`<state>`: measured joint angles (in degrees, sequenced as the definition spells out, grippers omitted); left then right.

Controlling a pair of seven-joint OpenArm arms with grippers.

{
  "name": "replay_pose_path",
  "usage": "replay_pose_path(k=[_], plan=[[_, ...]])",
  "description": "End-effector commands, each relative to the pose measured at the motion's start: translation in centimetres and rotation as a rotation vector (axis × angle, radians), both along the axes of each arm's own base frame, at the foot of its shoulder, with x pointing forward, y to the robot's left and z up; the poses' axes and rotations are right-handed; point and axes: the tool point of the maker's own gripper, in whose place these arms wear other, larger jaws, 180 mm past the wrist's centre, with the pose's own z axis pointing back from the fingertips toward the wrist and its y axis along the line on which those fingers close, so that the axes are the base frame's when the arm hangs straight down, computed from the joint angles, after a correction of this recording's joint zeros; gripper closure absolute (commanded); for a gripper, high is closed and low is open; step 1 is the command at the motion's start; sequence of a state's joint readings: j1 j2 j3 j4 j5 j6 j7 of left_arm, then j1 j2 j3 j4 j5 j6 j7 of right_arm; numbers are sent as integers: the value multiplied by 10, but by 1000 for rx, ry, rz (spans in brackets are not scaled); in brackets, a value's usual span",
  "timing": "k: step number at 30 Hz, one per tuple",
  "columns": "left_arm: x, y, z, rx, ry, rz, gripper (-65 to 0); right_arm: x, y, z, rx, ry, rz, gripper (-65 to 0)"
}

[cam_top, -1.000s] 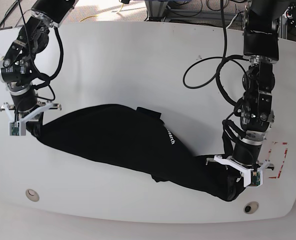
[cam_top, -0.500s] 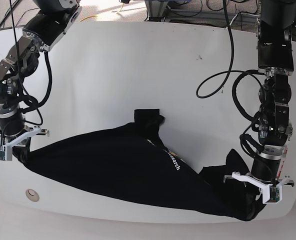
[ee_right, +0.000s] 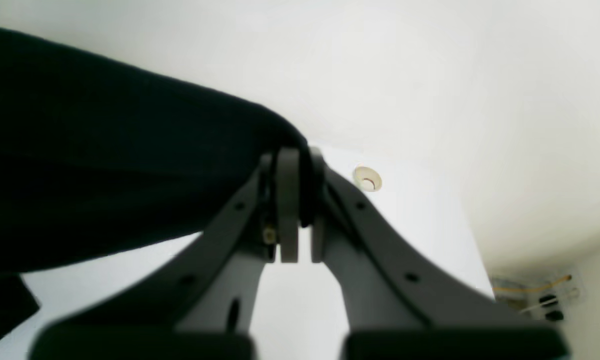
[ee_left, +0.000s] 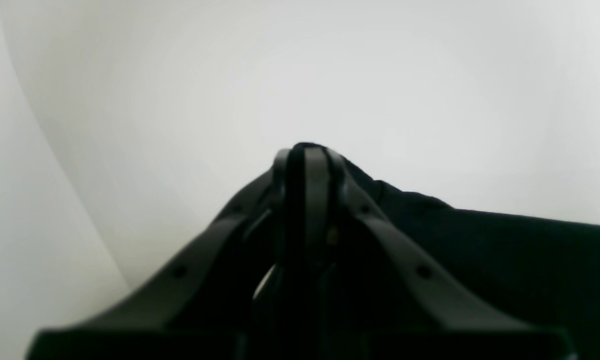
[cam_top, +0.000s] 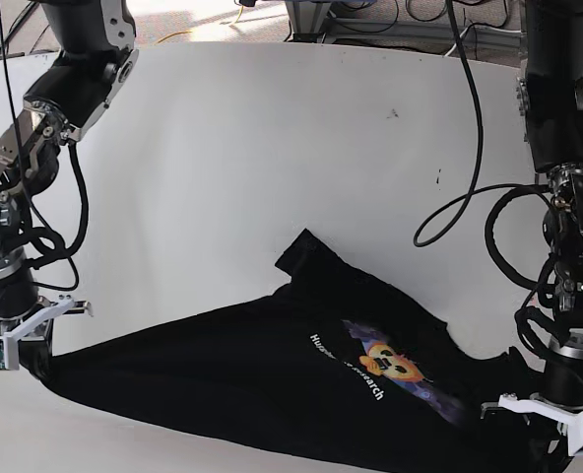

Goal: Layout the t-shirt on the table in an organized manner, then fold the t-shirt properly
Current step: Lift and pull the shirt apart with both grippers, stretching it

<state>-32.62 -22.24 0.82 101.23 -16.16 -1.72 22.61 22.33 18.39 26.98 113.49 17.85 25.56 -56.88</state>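
Observation:
The black t-shirt [cam_top: 272,379] is stretched in the air well above the white table [cam_top: 272,128], white lettering and an orange-purple print facing up, one sleeve pointing toward the back. My right gripper [cam_top: 37,360], at the base view's left, is shut on the shirt's left corner. My left gripper [cam_top: 546,451], at the lower right, is shut on the right corner. In the left wrist view the left gripper [ee_left: 307,150] pinches black t-shirt cloth [ee_left: 505,260]. In the right wrist view the right gripper [ee_right: 294,155] pinches t-shirt cloth [ee_right: 104,175].
A small round hole [ee_right: 367,178] in the table lies just past my right gripper, near the table's edge. A few dark specks [cam_top: 392,113] mark the far tabletop. Cables [cam_top: 370,25] and equipment lie beyond the back edge.
Both arms have drawn toward the table's front edge, lifting the t-shirt higher with them. The cloth has spread wider and its printed side now shows.

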Motion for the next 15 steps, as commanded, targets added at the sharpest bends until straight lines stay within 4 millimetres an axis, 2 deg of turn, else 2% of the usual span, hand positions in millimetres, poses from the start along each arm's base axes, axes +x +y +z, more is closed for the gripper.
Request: replay_pose_path(k=[1,6,15], plan=[[-6,2,33,13,-88,1,0,5,-4,34,-14,-96,-7,-5],[-7,1,49,16,-122,-2,0,8,-8,58,-31,-147,-12,-6],[-9,2,79,17,-161,6,0,23,-9,80,-69,-154,6,-6]])
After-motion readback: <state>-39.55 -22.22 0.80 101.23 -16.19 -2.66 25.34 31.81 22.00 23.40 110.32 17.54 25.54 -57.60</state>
